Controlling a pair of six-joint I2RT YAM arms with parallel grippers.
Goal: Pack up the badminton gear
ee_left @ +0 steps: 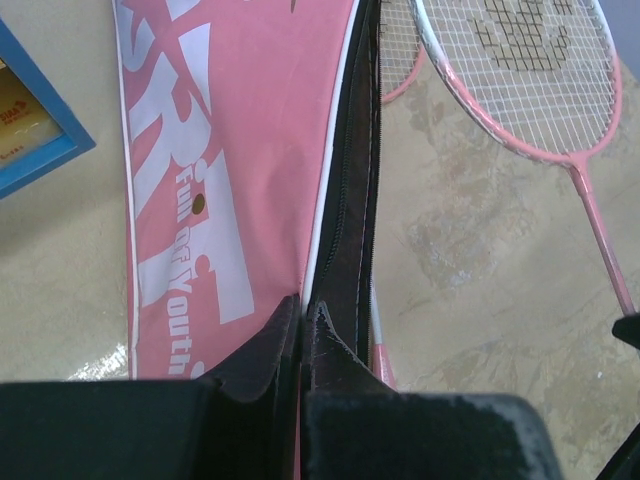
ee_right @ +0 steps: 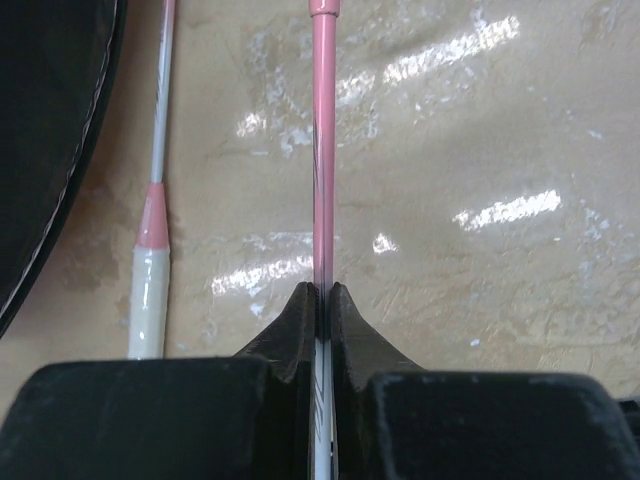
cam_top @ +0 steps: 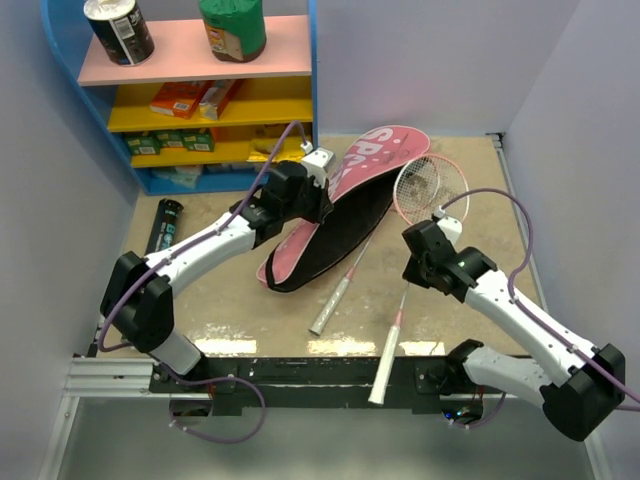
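Left tool (ee_left: pixel 303 335): you have it clenched on the black edge of the pink cover (ee_left: pixel 230 150), which lies mid-bench (ee_left: pixel 480 280).
Right tool (ee_right: pixel 322 305): clamped on one racket (ee_right: pixel 322 150) by its pink shaft. The second racket (ee_right: pixel 148 300) lies just left of it, apart.
Overhead view only: you see the black tube (cam_top: pixel 165 225) at far left, below the shelf (cam_top: pixel 190 65).

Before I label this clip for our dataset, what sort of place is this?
Probably a staged lab cell: plain walls, a blue snack shelf, robot arms on a metal rail.
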